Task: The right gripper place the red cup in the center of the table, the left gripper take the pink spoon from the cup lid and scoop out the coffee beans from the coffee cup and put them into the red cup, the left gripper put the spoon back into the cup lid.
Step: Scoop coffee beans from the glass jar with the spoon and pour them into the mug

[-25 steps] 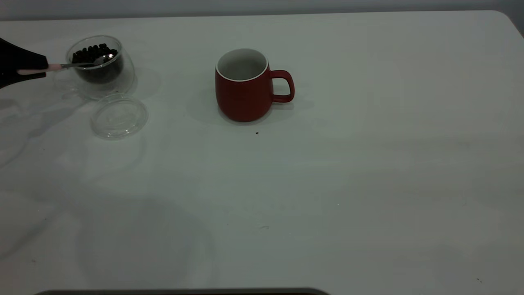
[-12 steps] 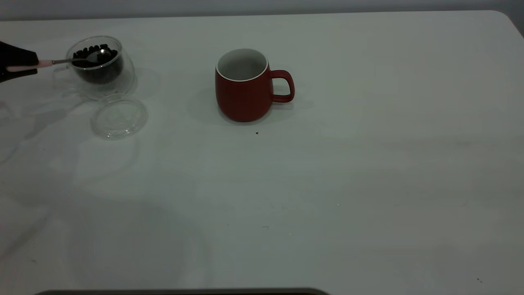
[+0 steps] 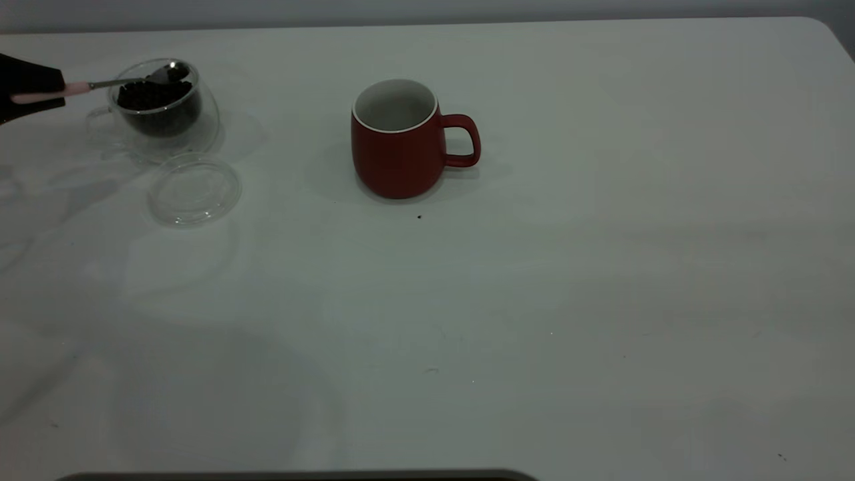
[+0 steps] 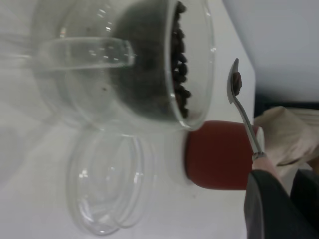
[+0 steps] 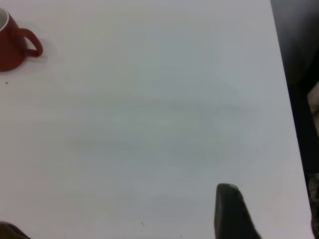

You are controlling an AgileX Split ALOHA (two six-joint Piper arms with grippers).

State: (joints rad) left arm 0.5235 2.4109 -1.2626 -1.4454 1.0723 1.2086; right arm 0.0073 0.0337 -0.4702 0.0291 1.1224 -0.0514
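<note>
Left wrist view puts our left gripper (image 4: pixel 271 199) pinching the pink spoon (image 4: pixel 242 107), whose long axis points over the coffee cup (image 4: pixel 134 64) toward the red cup (image 4: pixel 219 155), standing mid-table beyond. We hold the bowl level, just above the coffee beans (image 4: pixel 180 69). Our right gripper (image 5: pixel 232 211) waits far off; its fingers we cannot tell.

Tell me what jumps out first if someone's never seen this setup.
The red cup stands alone near the table's middle, handle toward the exterior view's right, its white inside empty. At far left, the left gripper holds the pink spoon with its bowl above the coffee beans in the coffee cup; the cup lid lies beside it.
</note>
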